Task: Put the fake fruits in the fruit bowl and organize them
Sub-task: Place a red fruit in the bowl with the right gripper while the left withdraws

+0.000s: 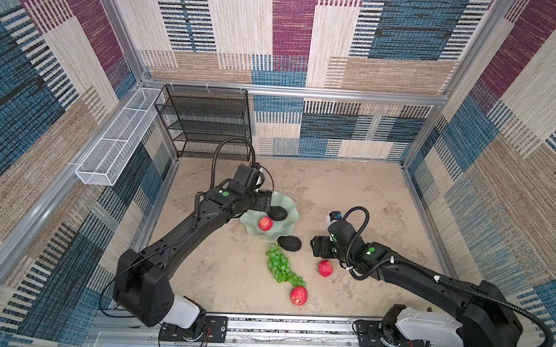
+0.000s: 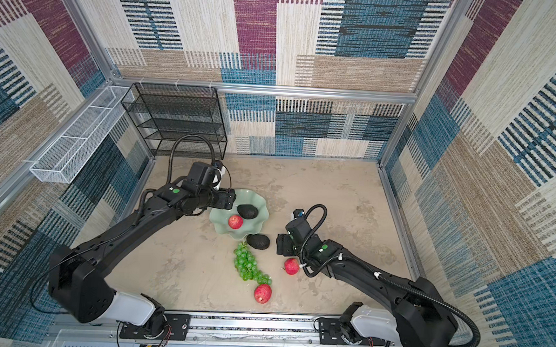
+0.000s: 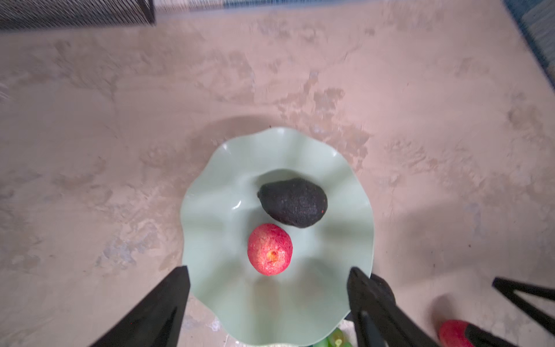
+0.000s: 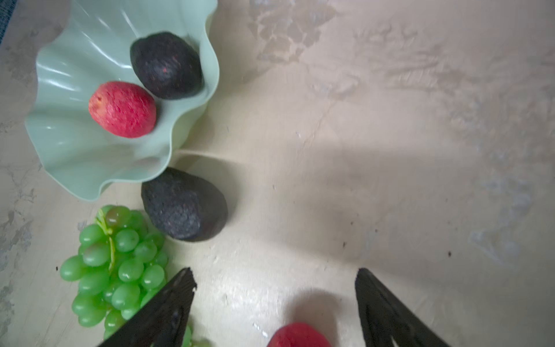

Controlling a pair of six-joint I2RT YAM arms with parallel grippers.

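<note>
Two pincers are released, jaws spread with nothing gripped. The left pincer hangs over the pale mint-green glossy fruit bowl with a wavy, ruffled rim, which sits on the mottled beige table. In both top views this pincer is above the bowl's left edge.

The bowl holds two fruits. One is a dark green-black rough-skinned avocado. The other is a small red apple with pale speckles, lying just beside it and nearer the left pincer.

The right pincer hovers over bare table to the right of the bowl. A second small red speckled apple lies on the table just beside it, towards the robot's base.

The remaining fruits also lie on the table outside the bowl. A second dark rough-skinned avocado sits against the bowl's near rim, which partly overhangs it. A long bunch of bright green grapes has its stem end just beside that avocado and the bowl. It runs towards the base, and a third red speckled apple touches or nearly touches its far end.

A black mesh shelf rack stands in the back left corner. A long white mesh basket hangs on the left wall.
</note>
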